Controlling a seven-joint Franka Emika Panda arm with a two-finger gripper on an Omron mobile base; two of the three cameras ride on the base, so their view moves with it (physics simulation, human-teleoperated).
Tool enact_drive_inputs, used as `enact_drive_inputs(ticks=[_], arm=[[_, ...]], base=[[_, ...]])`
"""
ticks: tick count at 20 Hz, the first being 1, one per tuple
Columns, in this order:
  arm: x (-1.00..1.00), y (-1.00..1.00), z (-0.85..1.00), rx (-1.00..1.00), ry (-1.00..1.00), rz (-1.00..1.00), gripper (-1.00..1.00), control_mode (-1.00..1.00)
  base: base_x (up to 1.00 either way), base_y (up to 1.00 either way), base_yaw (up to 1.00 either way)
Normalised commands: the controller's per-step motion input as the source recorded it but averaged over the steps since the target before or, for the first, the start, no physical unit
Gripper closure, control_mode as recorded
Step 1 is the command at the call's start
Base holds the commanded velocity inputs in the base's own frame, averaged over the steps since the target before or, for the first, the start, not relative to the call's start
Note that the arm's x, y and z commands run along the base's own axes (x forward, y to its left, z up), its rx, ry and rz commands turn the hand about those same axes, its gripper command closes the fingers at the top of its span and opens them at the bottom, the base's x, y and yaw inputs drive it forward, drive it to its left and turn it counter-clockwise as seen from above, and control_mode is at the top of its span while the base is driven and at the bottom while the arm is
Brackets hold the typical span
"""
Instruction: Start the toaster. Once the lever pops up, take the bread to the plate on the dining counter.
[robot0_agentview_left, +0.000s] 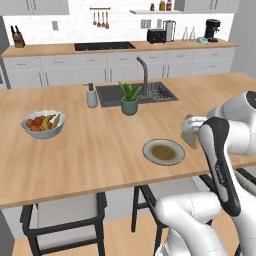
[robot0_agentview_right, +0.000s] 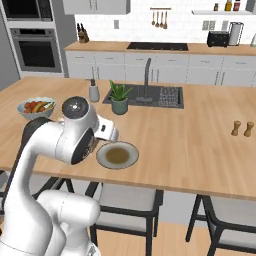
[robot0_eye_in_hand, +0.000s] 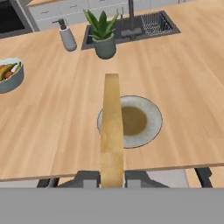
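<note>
My gripper (robot0_eye_in_hand: 110, 178) is shut on the bread (robot0_eye_in_hand: 111, 135), a pale tan slice seen edge-on and standing upright between the fingers. The slice hangs in the air short of the plate (robot0_eye_in_hand: 151, 114), a round grey-beige dish on the dining counter (robot0_eye_in_hand: 52, 122). In the left base view the bread (robot0_agentview_left: 189, 136) sits just right of the plate (robot0_agentview_left: 163, 152), at the hand and partly behind the arm. In the right base view the arm covers the hand beside the plate (robot0_agentview_right: 118, 155). The black toaster (robot0_agentview_left: 156, 35) stands on the far wall counter.
A fruit bowl (robot0_agentview_left: 43, 123) sits at the counter's left. A potted plant (robot0_agentview_left: 130, 98), a soap dispenser (robot0_agentview_left: 92, 95) and the dark sink (robot0_agentview_left: 150, 93) lie behind the plate. Two shakers (robot0_agentview_right: 241, 128) stand to the right. Chairs (robot0_agentview_left: 65, 215) are tucked under the near edge.
</note>
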Motion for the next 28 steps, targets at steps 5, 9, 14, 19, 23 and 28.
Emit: enact_drive_inputs(ticks=[5, 9, 14, 19, 23, 28], arm=[[0.9, -0.09, -0.5, 0.11, 0.09, 0.04, 1.0, -1.0], [0.86, 0.0, -0.45, 0.06, 0.16, 0.06, 1.0, -1.0], [0.55, 0.0, -0.4, 0.04, 0.17, 0.08, 1.0, -1.0], [0.38, 0.0, -0.45, 0.03, 0.13, 0.07, 1.0, -1.0], [0.34, 0.0, -0.41, 0.01, 0.1, 0.03, 1.0, -1.0], [0.26, 0.02, -0.3, 0.0, 0.09, 0.01, 1.0, -1.0]], base=[[0.0, 0.0, 0.0], [0.0, 0.0, 0.0], [0.0, 0.0, 0.0], [0.0, 0.0, 0.0], [0.0, 0.0, 0.0], [0.0, 0.0, 0.0]])
